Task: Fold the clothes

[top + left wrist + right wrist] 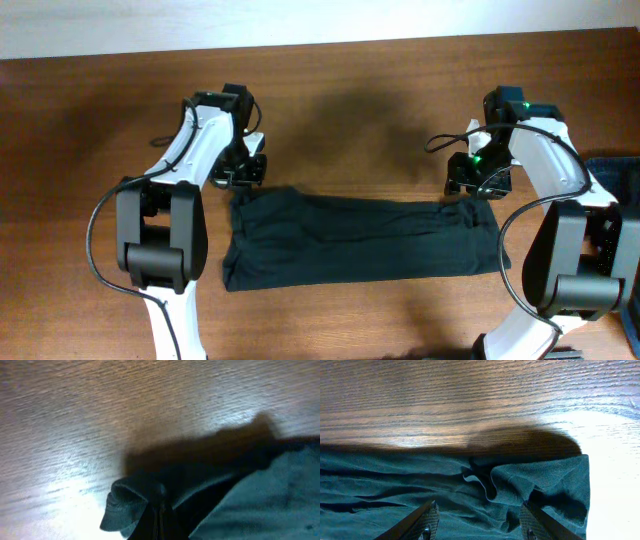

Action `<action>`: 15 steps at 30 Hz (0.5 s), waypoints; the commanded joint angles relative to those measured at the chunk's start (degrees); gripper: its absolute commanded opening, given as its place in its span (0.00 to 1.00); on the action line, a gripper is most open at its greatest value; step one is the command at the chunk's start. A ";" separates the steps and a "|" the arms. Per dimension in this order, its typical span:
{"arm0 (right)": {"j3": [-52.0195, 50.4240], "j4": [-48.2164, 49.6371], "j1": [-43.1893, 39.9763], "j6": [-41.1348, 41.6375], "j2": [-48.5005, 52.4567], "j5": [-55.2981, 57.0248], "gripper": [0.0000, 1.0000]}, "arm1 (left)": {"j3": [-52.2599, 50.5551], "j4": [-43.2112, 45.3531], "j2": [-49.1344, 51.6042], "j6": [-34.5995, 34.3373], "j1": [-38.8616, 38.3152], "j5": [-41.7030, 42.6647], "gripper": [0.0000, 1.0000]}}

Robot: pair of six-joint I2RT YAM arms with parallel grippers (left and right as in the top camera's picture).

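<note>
Here, the left hand (160, 517) is clamped tight on a bunched corner of the black T-shirt (265, 495), and the cloth puckers up into a small fold right beside the pinch. The right hand (477, 520) stands roughly half spread, its two fingers (422, 522) low over the fabric, one on each side of a rumpled fold, gripping nothing. Seen from overhead, the shirt lies as a long folded band across the wooden tabletop (350, 110) between the two arms. The left hand is at its far left corner and the right hand at its far right corner.
</note>
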 commanded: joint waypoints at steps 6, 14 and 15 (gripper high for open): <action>-0.57 0.17 0.07 0.26 -1.20 -0.70 0.57 | 2.97 -6.43 -0.35 0.46 0.31 -0.15 0.00; -0.57 0.17 0.07 0.26 -1.20 -0.72 0.57 | 2.97 -8.26 -0.46 0.44 0.26 0.42 0.02; -0.57 0.15 0.07 0.26 -1.20 -0.72 0.57 | 2.97 -7.82 -0.46 0.46 0.26 0.37 0.07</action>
